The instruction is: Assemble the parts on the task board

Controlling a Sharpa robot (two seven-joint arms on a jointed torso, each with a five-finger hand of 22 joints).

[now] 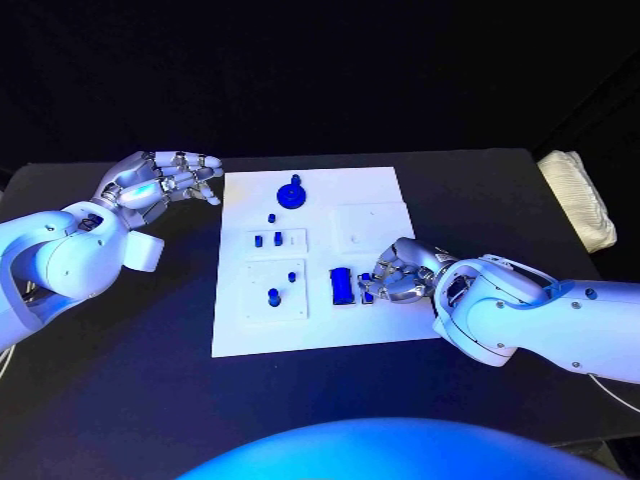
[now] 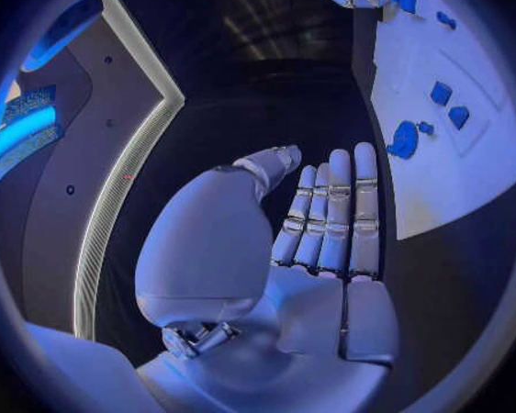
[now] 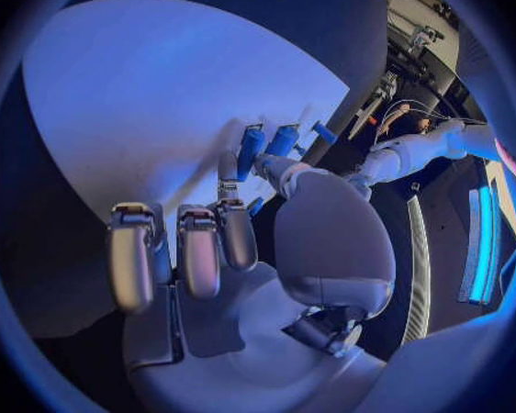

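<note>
At the board [image 1: 313, 325] right edge, right hand [image 1: 388, 275] pinches a blue part [image 1: 365, 288]; left hand [image 1: 159, 182] beside board's left corner, fingers apart, empty. No legible writing.

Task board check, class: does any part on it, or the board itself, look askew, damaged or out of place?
Nothing stands out. The task board lies flat on the table, its blue parts unbroken. The right hand rests at one; the left hand hovers beside the board.

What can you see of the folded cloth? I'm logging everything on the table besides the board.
The folded cloth is pale, with a ribbed or stacked look along its edge. It lies flat near the table's far right edge, beyond the right hand and apart from the task board. Nothing touches it.
</note>
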